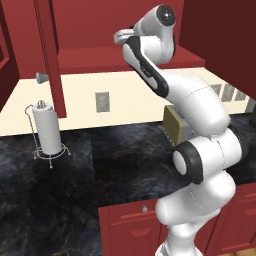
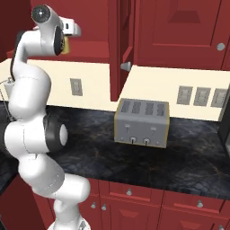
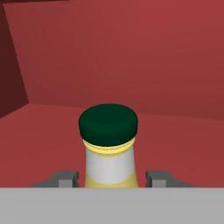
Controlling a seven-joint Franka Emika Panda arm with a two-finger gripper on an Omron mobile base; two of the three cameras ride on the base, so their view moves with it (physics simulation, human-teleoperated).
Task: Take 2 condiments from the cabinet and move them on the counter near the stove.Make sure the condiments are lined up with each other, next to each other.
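Note:
The yellow bottle (image 3: 109,164) with its dark green cap stands upright on the red inner shelf (image 3: 39,135) of the cabinet. My gripper (image 3: 112,178) is open around its neck, one fingertip on each side with a small gap to the bottle. In the right base view a bit of the yellow bottle (image 2: 66,46) shows beside the hand, up at the cabinet shelf (image 2: 92,48). The cabinet door (image 1: 50,50) stands open. The black counter (image 1: 100,160) lies below. The slim red bottle and the stove are out of view.
A paper towel holder (image 1: 47,131) stands on the counter at the left. A steel-and-yellow toaster (image 2: 141,123) sits against the wall to the right of the arm. Red drawers (image 2: 134,197) with round knobs run below the counter edge.

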